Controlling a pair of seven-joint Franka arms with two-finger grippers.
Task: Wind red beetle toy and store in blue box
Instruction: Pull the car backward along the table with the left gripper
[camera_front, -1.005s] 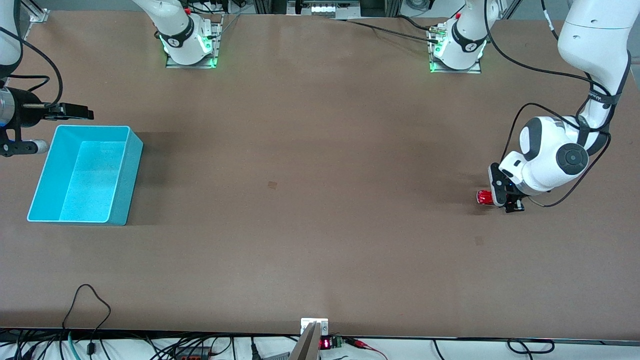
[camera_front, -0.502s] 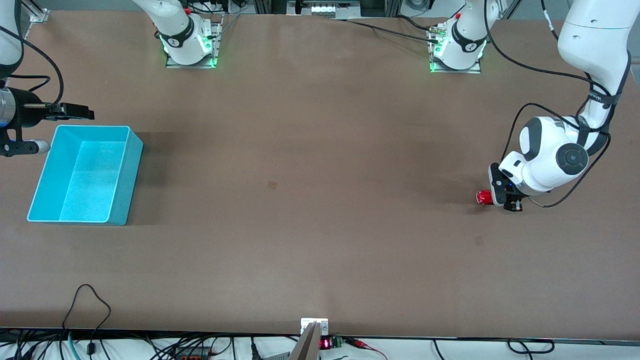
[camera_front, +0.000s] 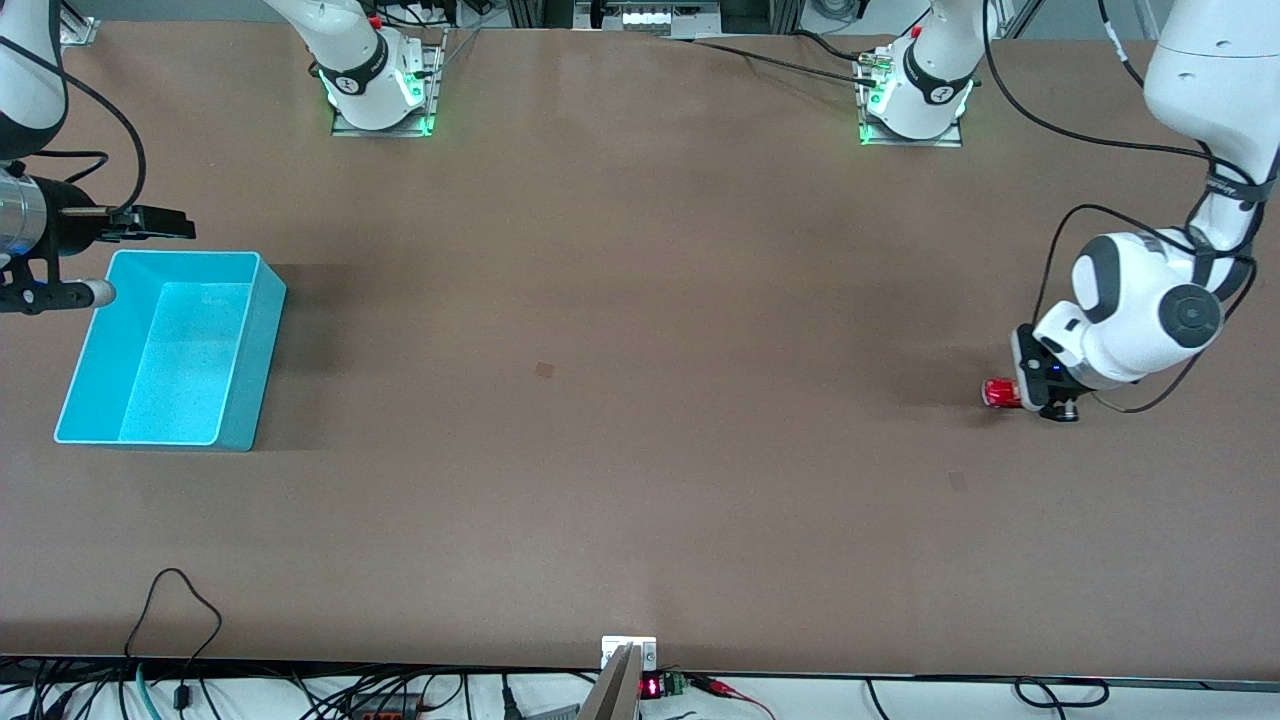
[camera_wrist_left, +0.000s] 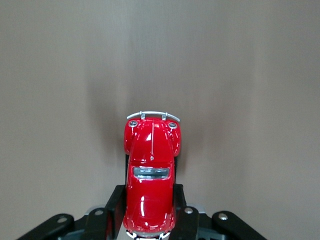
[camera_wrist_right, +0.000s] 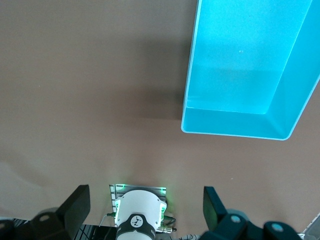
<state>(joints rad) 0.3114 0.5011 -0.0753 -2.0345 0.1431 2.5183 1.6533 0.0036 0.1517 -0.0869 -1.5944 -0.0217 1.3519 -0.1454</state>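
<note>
Front view is showing the brown table (camera_front: 640, 330) with the red beetle toy (camera_front: 998, 392) sitting low at the left arm's end, well apart from the blue box (camera_front: 170, 350) at the right arm's end. The left gripper (camera_front: 1022, 392) is closing its black fingers (camera_wrist_left: 116, 210) on the two sides of the toy's rear, so the toy is pointing out toward the box's end. Between toy and box the tabletop is carrying only a small dark stain (camera_front: 544, 370). The right gripper (camera_front: 150, 222) is waiting in the air just beside the box's rim, and its fingers (camera_wrist_right: 75, 206) are standing wide apart. Along the table's near edge, loose cables (camera_front: 180, 610) are lying.
</note>
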